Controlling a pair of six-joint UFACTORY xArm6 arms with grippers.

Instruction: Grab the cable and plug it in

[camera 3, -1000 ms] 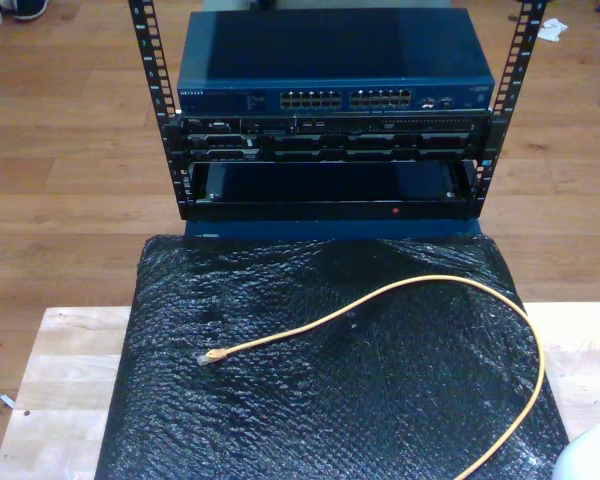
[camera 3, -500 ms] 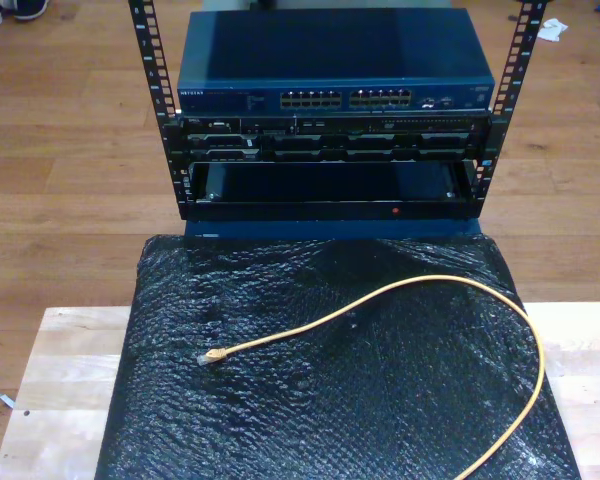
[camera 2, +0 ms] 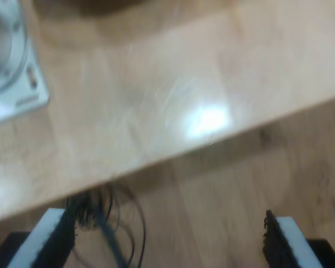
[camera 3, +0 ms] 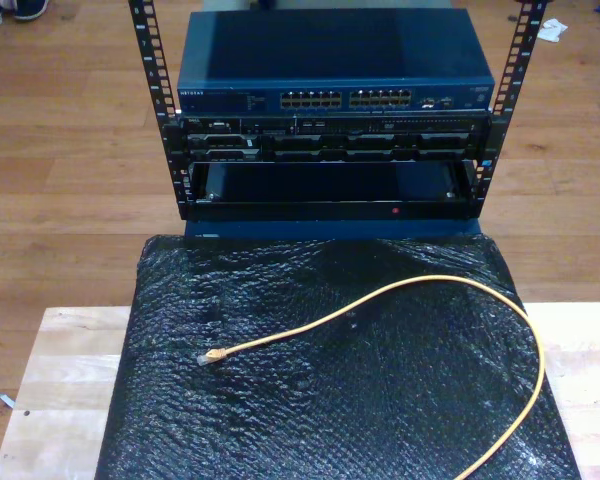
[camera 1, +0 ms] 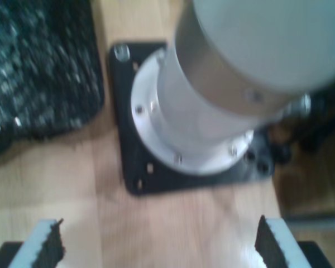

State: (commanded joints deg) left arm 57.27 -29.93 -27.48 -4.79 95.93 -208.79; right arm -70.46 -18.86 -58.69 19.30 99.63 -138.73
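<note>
Cable (camera 3: 435, 283): yellow-orange network cord, looped loose on black bubble-wrap mat (camera 3: 280, 420) before the switch (camera 3: 335, 98); clear plug (camera 3: 211, 356) at mat's middle; light, limp, likely slippery; best gripped just behind plug; my first gripper (camera 1: 156, 245) and my second gripper (camera 2: 167, 243) spread wide, empty.

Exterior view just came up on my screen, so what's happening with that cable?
Nothing has hold of it yet. The yellow-orange cable lies loose on the black bubble-wrap mat, its clear plug toward the exterior view's left, unplugged from the network switch in the rack. My first gripper is open above an arm base plate; my second gripper is open over the wooden table's edge.
</note>
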